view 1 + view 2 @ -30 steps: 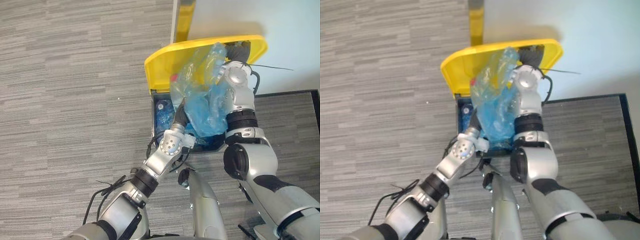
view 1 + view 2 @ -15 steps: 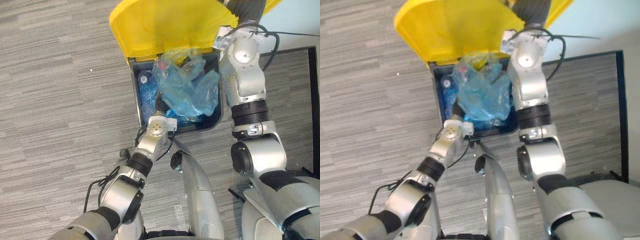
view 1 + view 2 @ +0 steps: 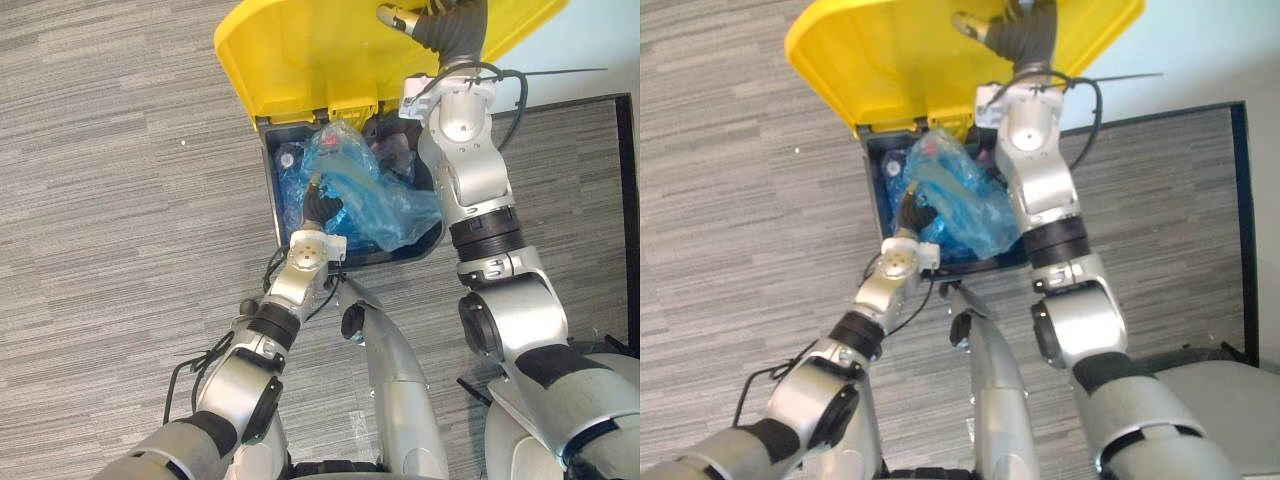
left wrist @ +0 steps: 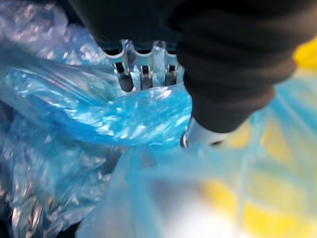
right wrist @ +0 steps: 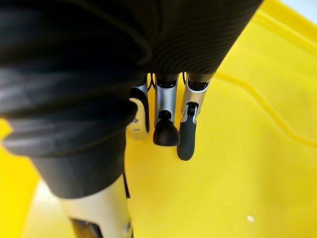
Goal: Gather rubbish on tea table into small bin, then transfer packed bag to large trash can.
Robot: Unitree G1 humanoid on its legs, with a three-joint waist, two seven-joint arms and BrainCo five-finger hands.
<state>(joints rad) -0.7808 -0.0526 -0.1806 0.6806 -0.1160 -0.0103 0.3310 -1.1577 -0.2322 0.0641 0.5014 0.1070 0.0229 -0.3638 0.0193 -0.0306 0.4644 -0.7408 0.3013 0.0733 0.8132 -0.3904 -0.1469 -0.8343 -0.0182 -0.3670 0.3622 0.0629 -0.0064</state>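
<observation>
Left hand (image 4: pixel 141 74) is letting go of the blue bag (image 3: pixel 385 205) bunched beneath it in the bin (image 3: pixel 271 200). Right hand (image 5: pixel 166 101), fingers loosely extended, touches the yellow lid (image 3: pixel 300 50).

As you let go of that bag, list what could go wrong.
1. The right hand only presses its fingers against the yellow lid and does not grip it. If it slips, the lid may drop onto the left arm.
2. Film of the blue bag is folded over the left hand, so pulling out could drag the bag along.
3. The bag bulges near the trash can rim and might stop the lid from closing.
</observation>
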